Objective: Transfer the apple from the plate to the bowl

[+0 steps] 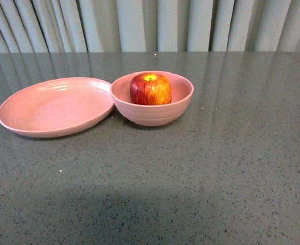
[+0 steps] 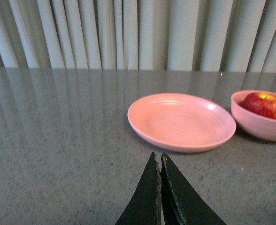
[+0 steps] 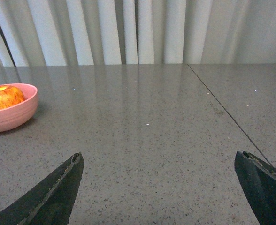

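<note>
Both arms I kept clear: apple [image 1: 150,89] sat in bowl [image 1: 152,109], plate [image 1: 53,107] bare; left gripper [image 2: 160,161] pinched closed, right gripper [image 3: 159,187] spread wide.

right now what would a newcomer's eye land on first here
The red apple stands out first, sitting stem-dimple up inside the pink bowl near the middle of the grey table. Next is the wide pink plate, bare, just left of the bowl.
</note>
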You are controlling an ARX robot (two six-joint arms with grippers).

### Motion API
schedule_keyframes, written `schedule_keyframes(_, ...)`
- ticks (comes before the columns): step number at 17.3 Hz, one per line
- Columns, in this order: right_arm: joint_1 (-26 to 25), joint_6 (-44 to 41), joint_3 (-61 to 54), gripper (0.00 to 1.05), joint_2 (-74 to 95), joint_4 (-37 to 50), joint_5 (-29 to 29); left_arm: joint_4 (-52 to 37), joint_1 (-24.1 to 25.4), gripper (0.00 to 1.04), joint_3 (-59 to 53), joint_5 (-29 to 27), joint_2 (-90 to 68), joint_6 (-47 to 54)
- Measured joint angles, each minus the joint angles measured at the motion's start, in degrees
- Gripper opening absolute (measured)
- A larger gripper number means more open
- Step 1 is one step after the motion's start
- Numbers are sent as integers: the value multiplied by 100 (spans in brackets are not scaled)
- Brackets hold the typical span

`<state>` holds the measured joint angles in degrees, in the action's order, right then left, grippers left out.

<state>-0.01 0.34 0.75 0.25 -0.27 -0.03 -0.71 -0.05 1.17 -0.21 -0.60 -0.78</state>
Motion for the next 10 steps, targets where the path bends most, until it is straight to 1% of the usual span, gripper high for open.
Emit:
schedule_keyframes(1, 0, 0, 0, 98, -2, 7, 2, 155, 0, 1, -31, 15, 2, 2)
schedule_keyframes(7, 0, 0, 0, 98, 0, 4, 2, 92, 0, 1, -31, 20, 2, 4)
schedule_keyframes(10, 0, 0, 0, 98, 0, 4, 2, 92, 0, 33, -31, 20, 2, 2)
